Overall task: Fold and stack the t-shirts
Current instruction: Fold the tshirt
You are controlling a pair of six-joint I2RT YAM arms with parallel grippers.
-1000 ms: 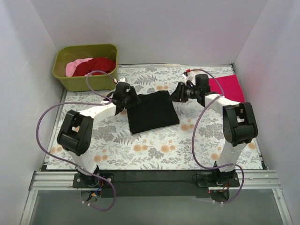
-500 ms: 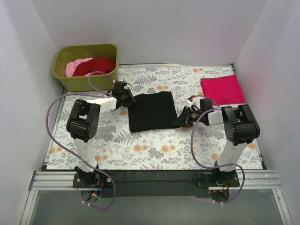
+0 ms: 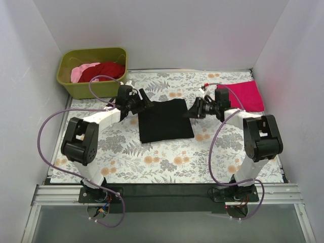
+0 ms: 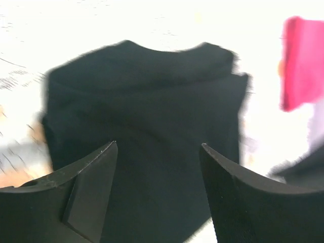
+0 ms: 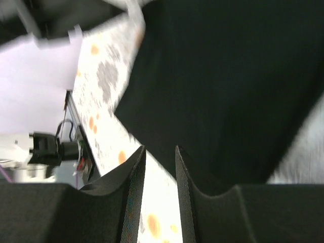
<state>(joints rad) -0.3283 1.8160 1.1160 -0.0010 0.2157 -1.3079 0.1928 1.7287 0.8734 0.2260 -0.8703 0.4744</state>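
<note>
A folded black t-shirt (image 3: 165,120) lies flat in the middle of the floral cloth, also filling the left wrist view (image 4: 147,96) and the right wrist view (image 5: 228,71). My left gripper (image 3: 142,101) hovers at its far left corner, open, with nothing between the fingers (image 4: 158,147). My right gripper (image 3: 194,109) is at the shirt's right edge, its jaws a narrow gap apart over bare cloth, holding nothing (image 5: 159,149). A folded magenta-pink t-shirt (image 3: 242,94) lies at the back right, also seen from the left wrist (image 4: 304,61). The dark red t-shirt (image 3: 105,71) and the pale pink t-shirt (image 3: 81,74) lie crumpled in the tub.
The olive-green tub (image 3: 91,87) stands at the back left corner. The grey-and-orange floral table cloth (image 3: 167,157) covers the table. White walls close in the left, back and right sides. Purple cables loop off both arms.
The left gripper closed, then opened at the shirt's far left corner. The right gripper swept down to the shirt's near right corner and came back up along its right edge.
</note>
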